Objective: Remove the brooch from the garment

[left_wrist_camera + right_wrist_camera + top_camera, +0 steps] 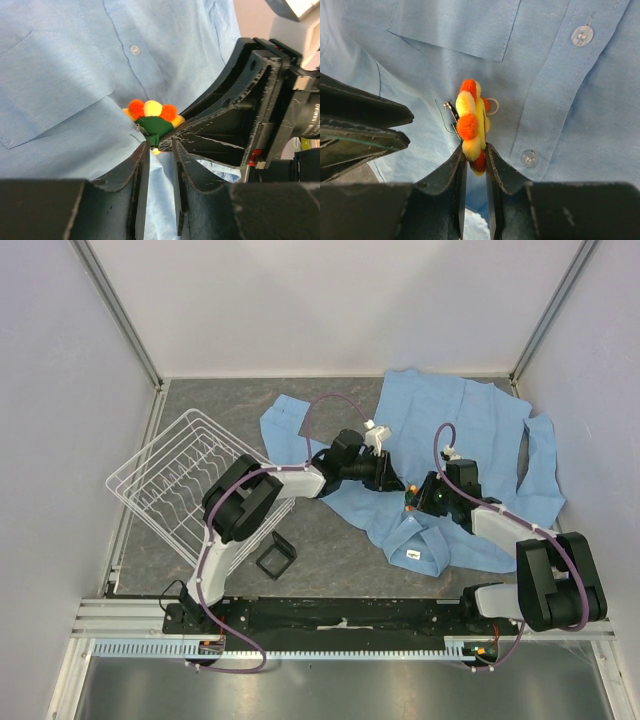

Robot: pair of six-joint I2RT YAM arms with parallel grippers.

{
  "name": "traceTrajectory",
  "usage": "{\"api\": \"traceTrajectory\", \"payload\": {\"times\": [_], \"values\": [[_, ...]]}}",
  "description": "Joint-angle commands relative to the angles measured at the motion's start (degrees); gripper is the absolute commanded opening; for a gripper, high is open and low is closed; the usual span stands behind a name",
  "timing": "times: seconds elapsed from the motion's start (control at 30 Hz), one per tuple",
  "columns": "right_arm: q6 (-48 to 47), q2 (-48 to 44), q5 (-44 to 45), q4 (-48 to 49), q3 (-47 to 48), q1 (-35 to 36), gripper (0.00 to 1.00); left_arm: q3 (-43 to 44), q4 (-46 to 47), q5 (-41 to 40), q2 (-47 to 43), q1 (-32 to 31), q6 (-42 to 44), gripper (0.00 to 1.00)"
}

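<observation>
The brooch (470, 122), a small flower of orange and yellow pompoms, stands edge-on against the front of the light blue shirt (555, 75). My right gripper (473, 150) is shut on the brooch's lower edge. The brooch's green back shows in the left wrist view (152, 120). My left gripper (161, 147) is closing on a fold of the shirt (60, 65) just below the brooch. In the top view both grippers, left (393, 480) and right (415, 498), meet at the brooch (411, 503) on the shirt's (480, 430) near left part.
A white wire rack (180, 475) lies on the left of the grey mat. A black square frame (276, 555) sits near the front edge. The shirt's collar with its white label (411, 554) points toward the arms' bases. Enclosure walls stand on three sides.
</observation>
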Motion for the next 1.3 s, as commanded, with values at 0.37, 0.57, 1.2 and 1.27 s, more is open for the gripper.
{"api": "traceTrajectory", "payload": {"times": [0.37, 0.57, 1.2, 1.27], "values": [[-1.1, -1.7, 3.4, -0.6, 0.1, 0.4, 0.29, -0.9, 2.1, -2.8, 2.5, 0.5, 0.7, 0.25], [-2.4, -1.9, 4.4, -2.8, 5.2, 1.2, 0.32, -5.3, 5.6, -2.2, -0.3, 0.4, -0.3, 0.25], [2.9, -12.0, 25.2, -23.8, 12.1, 2.9, 0.69, -10.6, -1.4, -17.1, -16.2, -5.3, 25.4, 0.56], [4.0, -15.3, 27.1, -26.5, 10.6, 2.9, 0.68, -13.1, 0.8, -20.2, -17.7, -7.7, 36.7, 0.55]]}}
